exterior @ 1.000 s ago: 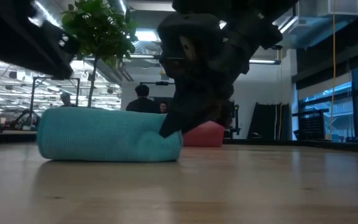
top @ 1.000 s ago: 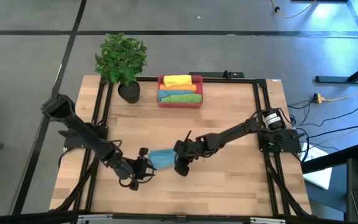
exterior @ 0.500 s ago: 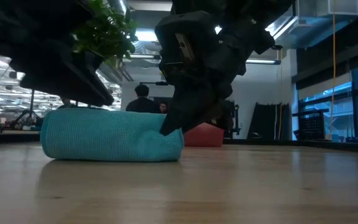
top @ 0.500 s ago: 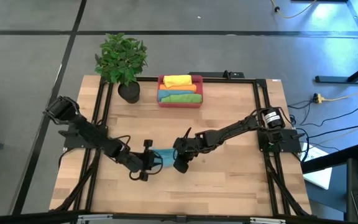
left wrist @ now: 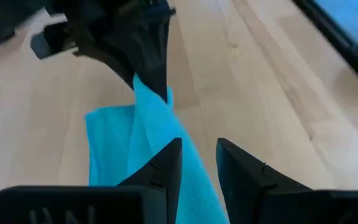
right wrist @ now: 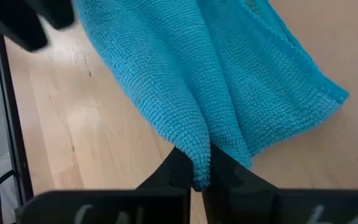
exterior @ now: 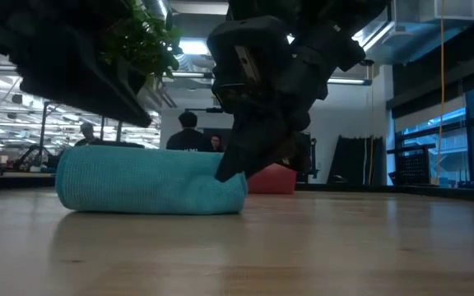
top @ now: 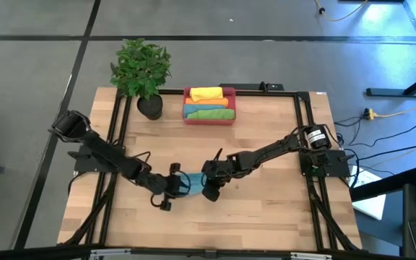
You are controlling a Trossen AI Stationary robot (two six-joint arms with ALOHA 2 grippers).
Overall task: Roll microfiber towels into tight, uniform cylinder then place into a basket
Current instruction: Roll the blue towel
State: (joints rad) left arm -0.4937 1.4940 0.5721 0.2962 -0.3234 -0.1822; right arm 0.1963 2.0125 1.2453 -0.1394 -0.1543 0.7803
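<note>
Teal towel (top: 191,183) lay rolled on the table (top: 266,217), near-centre, between both arms. Right gripper (right wrist: 194,180) was clenched on a fold at the roll's right end, fingers pinched tight w/ cloth between. Left gripper (left wrist: 199,163) sat over the roll's left end, fingers a little apart; can't tell if they gripped the cloth. Basket (top: 209,120) stood at the far edge, right of the plant (top: 141,68), w/ yellow, orange, green & teal rolls inside. People stood in the room bkgd.

A rolled teal towel (top: 191,183) lies at the table's centre; the red basket (top: 209,118), at twelve o'clock, holds yellow, orange, green and teal rolls.
</note>
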